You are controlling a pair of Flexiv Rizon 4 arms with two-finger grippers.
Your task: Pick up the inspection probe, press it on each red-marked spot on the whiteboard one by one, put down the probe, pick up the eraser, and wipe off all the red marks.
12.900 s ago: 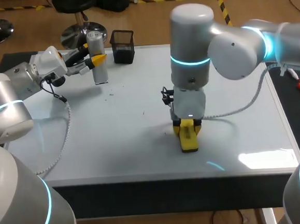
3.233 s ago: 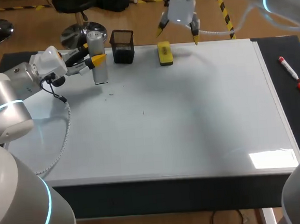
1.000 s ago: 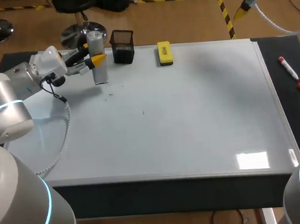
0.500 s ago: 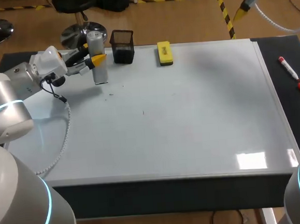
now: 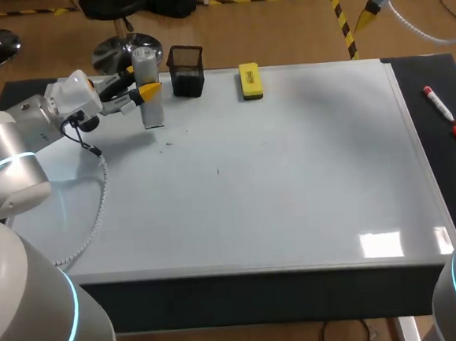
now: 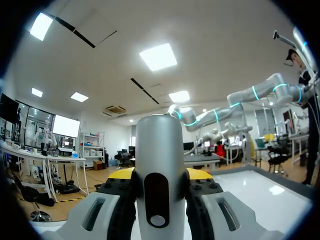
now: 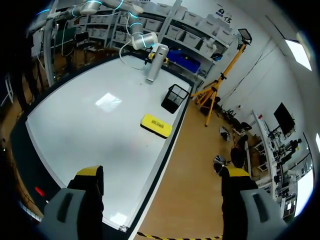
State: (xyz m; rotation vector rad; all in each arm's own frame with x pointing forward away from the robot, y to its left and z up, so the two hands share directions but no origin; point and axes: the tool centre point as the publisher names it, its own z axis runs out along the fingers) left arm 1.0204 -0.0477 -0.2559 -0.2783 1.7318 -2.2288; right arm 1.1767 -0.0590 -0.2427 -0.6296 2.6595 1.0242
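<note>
- Our right arm has lifted away since the earlier frames. It was rubbing the eraser [image 5: 250,82] across the near middle of the whiteboard [image 5: 293,189], and now it is up past the far right corner.
- The right end effector [image 7: 162,175] is released: fingers wide apart, nothing between them.
- The eraser now lies flat at the far edge of the whiteboard, just beside the black mesh cup [image 5: 187,71].
- The left end effector [image 5: 140,82] hasn't moved. It's clenched on the inspection probe [image 5: 151,105], held upright over the far left of the whiteboard.
- We see no red marks on the whiteboard, only a few tiny dark specks, so we judge wiping done.
- The probe is not yet set down on the counter, which looks like the one step left.
- A red marker [image 5: 443,112] lies on the black mat to the right, off the whiteboard.
</note>
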